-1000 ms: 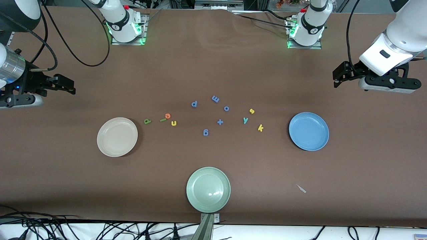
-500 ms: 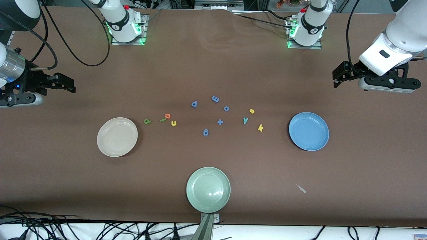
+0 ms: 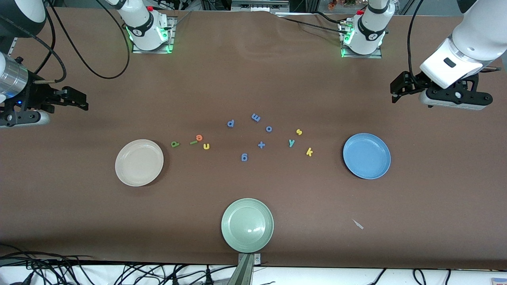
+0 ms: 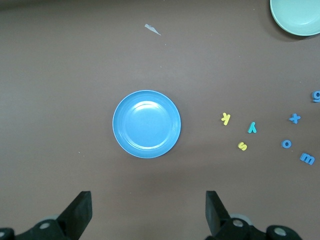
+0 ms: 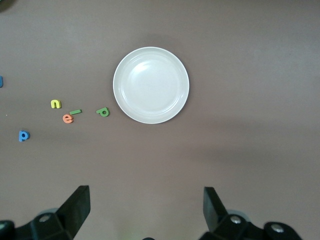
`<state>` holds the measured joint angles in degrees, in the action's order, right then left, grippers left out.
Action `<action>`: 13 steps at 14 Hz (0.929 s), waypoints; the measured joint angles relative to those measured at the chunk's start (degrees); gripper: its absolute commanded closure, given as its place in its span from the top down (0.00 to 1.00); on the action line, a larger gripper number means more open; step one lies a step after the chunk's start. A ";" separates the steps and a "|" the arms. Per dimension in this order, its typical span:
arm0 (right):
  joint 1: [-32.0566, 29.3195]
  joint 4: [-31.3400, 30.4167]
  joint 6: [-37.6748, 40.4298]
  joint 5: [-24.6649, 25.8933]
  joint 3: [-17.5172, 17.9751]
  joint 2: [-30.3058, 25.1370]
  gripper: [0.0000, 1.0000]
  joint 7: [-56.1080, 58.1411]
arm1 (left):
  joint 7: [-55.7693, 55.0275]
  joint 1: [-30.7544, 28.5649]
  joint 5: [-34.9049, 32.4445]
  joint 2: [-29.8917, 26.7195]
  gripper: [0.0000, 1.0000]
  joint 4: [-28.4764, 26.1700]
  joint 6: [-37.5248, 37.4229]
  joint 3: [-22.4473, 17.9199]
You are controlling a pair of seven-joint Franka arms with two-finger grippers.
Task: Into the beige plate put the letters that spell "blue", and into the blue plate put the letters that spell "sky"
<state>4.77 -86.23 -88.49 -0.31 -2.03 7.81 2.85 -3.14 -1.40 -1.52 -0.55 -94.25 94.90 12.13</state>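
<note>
The beige plate (image 3: 138, 162) (image 5: 151, 85) lies empty toward the right arm's end. Beside it sit the green b (image 3: 175, 144) (image 5: 103, 112), thin l (image 3: 193, 142), orange e (image 3: 199, 137) and yellow u (image 3: 206, 146). The blue plate (image 3: 366, 155) (image 4: 146, 124) lies empty toward the left arm's end, with the yellow s (image 3: 299, 132), teal y (image 3: 291, 143) and yellow k (image 3: 309, 151) (image 4: 226, 118) beside it. My left gripper (image 3: 396, 93) (image 4: 148, 212) hangs open over bare table near the blue plate. My right gripper (image 3: 79, 103) (image 5: 146, 210) hangs open over bare table near the beige plate.
Several all-blue letters and a plus sign (image 3: 261, 145) lie in the middle between the two groups. A sage green plate (image 3: 247, 225) rests at the table edge nearest the front camera. A small pale scrap (image 3: 358, 224) lies near it, toward the left arm's end.
The left gripper has shifted slightly toward the bases and the table's middle. The right gripper has barely moved. The letters and plates have not moved.
</note>
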 measured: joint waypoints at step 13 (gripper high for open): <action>-0.01 -0.01 1.55 0.00 -0.01 0.09 1.00 0.16 | 0.00 0.00 0.00 0.02 1.00 0.00 -0.05 0.00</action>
<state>4.76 -86.24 -86.95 -0.31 -2.05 7.90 3.01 -3.14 -1.40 -1.52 -0.53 -94.25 94.85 12.13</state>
